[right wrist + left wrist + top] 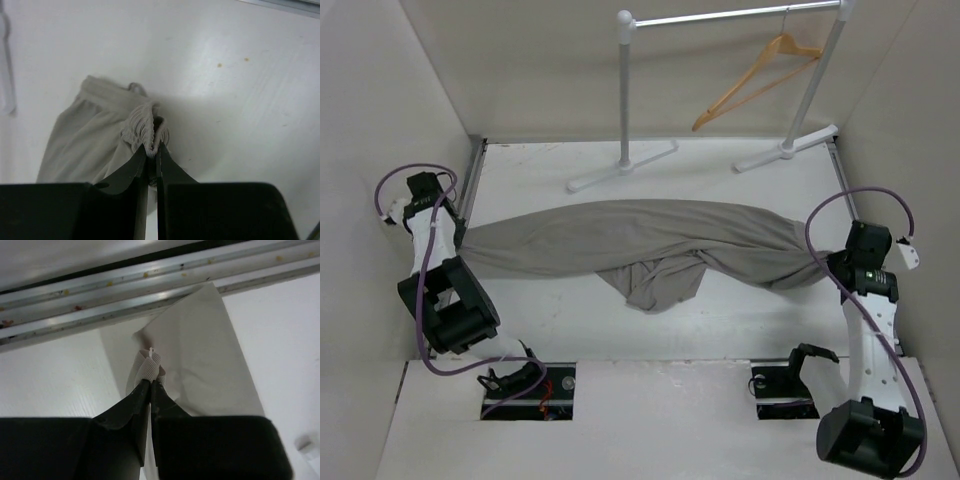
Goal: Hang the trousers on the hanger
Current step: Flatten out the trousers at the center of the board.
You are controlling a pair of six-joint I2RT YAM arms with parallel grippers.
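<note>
My left gripper (pixel 151 382) pinches one end of the trousers (pixel 620 240), my right gripper (pixel 154 150) the ribbed other end — the hanger (pixel 735 90) hangs on the rail (pixel 740 15).

The top external camera looks down from high on the near side of the trousers (pixel 620 240), far enough to show their whole length. The left wrist camera sits close at their left end, facing the aluminium rail (pixel 150 285) beyond it. The right wrist camera sits close over their right end. Each wrist view shares its end with the top view.
</note>
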